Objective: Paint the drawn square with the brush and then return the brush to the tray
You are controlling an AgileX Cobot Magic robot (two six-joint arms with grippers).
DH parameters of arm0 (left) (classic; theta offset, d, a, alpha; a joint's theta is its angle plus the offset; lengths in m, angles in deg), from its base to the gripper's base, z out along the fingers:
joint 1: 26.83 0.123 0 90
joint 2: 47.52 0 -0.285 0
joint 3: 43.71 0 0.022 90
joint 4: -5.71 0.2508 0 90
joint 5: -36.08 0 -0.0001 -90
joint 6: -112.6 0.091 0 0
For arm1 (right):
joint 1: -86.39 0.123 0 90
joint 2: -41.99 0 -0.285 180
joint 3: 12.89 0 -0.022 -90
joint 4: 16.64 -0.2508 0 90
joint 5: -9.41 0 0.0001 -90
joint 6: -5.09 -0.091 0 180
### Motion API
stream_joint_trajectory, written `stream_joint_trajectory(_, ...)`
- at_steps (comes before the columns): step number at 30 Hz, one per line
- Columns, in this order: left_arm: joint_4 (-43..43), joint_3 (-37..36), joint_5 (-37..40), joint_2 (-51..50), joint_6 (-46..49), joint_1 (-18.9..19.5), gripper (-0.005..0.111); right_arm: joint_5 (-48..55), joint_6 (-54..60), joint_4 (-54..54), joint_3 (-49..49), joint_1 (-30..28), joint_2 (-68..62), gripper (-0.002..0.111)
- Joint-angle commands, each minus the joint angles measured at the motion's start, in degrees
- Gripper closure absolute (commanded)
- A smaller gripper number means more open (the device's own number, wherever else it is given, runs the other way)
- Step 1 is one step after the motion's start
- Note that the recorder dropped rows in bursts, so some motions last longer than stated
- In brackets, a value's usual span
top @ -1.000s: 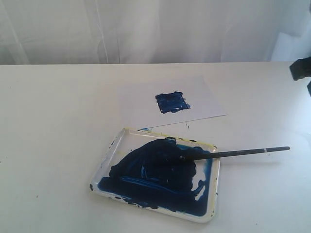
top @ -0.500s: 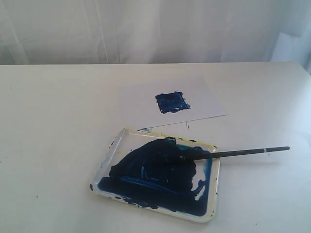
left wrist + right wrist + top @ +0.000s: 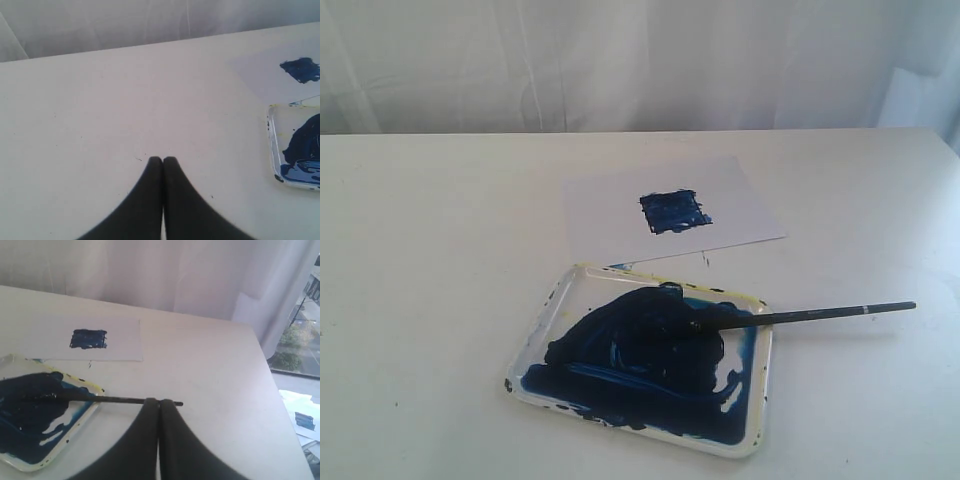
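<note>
1. The small drawn square (image 3: pixel 674 211), its area smeared dark blue, sits on a flat white paper sheet (image 3: pixel 610 205) lying on the white worktop (image 3: pixel 430 250).
2. The shallow rectangular white tray with rounded corners (image 3: pixel 534 338) lies on the worktop nearer the exterior camera than the sheet. Its far rim is just beside the sheet's near edge. Dark blue paint covers much of its floor, and yellowish specks dot the rim.
3. The long thin black-handled paintbrush (image 3: pixel 805 316) lies with its bristle tip in the tray's blue paint. Its handle crosses the tray's right rim and reaches out over the worktop.
4. The left end effector (image 3: pixel 163 160) has its black fingers pressed together, holding nothing, over bare worktop well apart from the tray.
5. The right end effector (image 3: pixel 159 402) also has its fingers together and empty. In the right wrist view, the brush handle's far end shows just past its tips.
</note>
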Motion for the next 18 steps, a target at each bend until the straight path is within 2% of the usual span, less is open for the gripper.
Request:
stream_joint_trajectory(1,-0.5,-2.6,-2.8,1.1,-0.9,0.0,0.107,-4.1,-0.3,0.5,4.5,-0.5,0.2,0.108)
stream_joint_trajectory(6,4.1,-5.4,-5.5,1.1,-1.1,0.0,0.107,-8.3,-0.3,0.7,6.7,-0.5,0.2,0.108)
stream_joint_trajectory(9,4.3,-8.4,-8.3,1.1,-1.1,0.0,0.107,-14.6,-0.3,-0.2,9.2,-0.5,0.2,0.108)
stream_joint_trajectory(13,3.7,-13.9,-16.3,1.1,-3.8,0.0,0.107,-26.9,-0.3,-0.2,15.4,-0.5,0.2,0.108)
stream_joint_trajectory(18,3.1,-19.9,-30.6,1.1,-5.8,0.0,0.107,-39.2,-0.3,-1.3,21.9,-0.5,0.2,0.108)
